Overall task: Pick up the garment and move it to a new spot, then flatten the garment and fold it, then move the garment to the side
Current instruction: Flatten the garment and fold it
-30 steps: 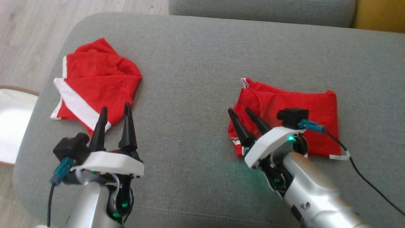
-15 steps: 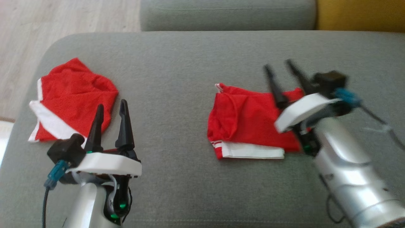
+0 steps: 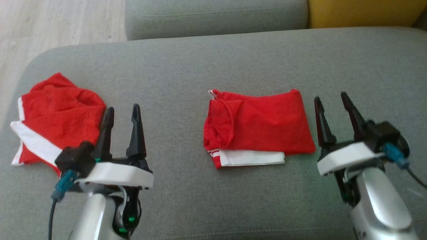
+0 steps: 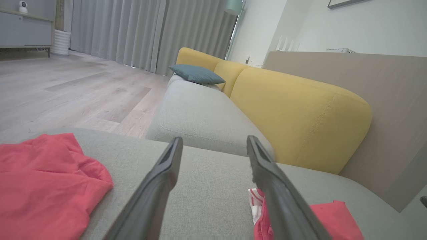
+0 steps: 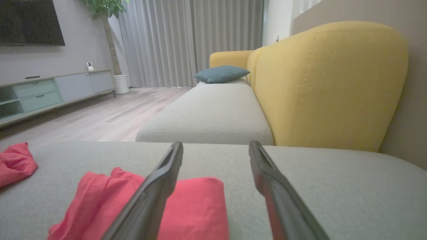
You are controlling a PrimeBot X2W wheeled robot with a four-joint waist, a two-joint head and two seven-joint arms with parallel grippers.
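Grey sofa seat: folded garment centre, crumpled garment at 9 o'clock. Both spread, empty: left hand, right hand, the latter withdrawn off the folded garment to 3 o'clock.

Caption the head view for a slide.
Folded red fabric garment on grey sofa cushion; left fingers and right fingers open.
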